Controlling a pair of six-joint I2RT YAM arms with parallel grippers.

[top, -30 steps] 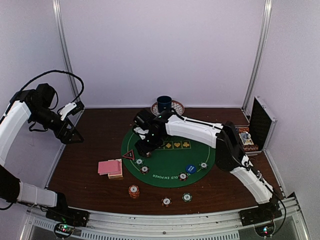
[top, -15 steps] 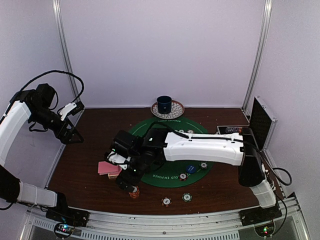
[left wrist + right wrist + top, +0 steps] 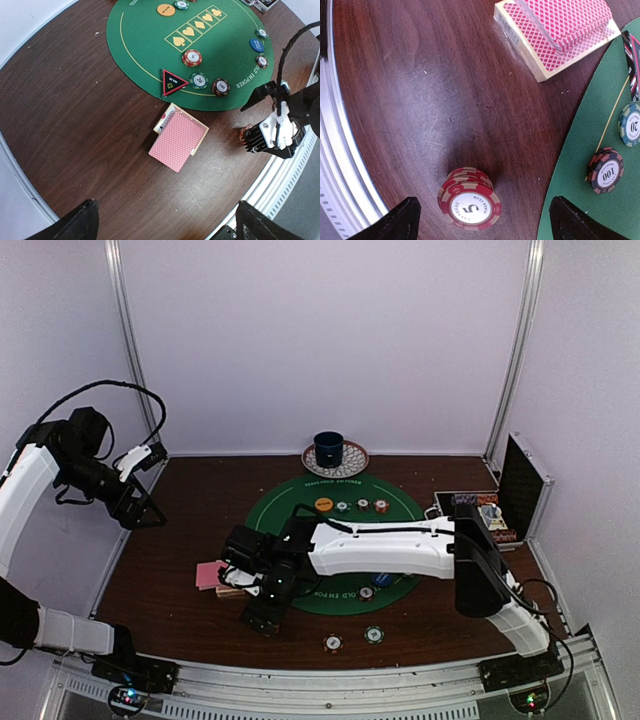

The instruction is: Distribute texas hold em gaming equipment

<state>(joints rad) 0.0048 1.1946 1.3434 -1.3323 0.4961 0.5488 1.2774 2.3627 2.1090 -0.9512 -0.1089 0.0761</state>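
The right arm reaches across the bench (image 3: 180,490) to its near left part, and the right pincer (image 3: 262,615) hangs low with its fingers spread wide. In its wrist view they stand on either side of a short stack of red chips (image 3: 469,204) marked 5 and touch nothing. The stack sits on bare wood just off the green felt mat (image 3: 300,510), near the front rail. That reads as a player's stake put at a seat outside the playing field, and the pincer is arriving, not letting go. The deck of pink-backed cards (image 3: 555,35) lies beside it, also off the mat, its top cards slid askew; it probably waits there to be dealt. On the felt the black-red triangle marker (image 3: 172,82) sits at the rim with a 20 chip (image 3: 198,80) and a 100 chip (image 3: 220,86) just beside it. An orange disc (image 3: 166,9) and a blue disc (image 3: 256,45) lie well apart on it, likely marking positions. Two more chips (image 3: 333,643) rest on the wood near the front edge. The left pincer (image 3: 140,508) is held high at the far left, fingers spread and carrying nothing, seemingly parked to keep the reach clear.
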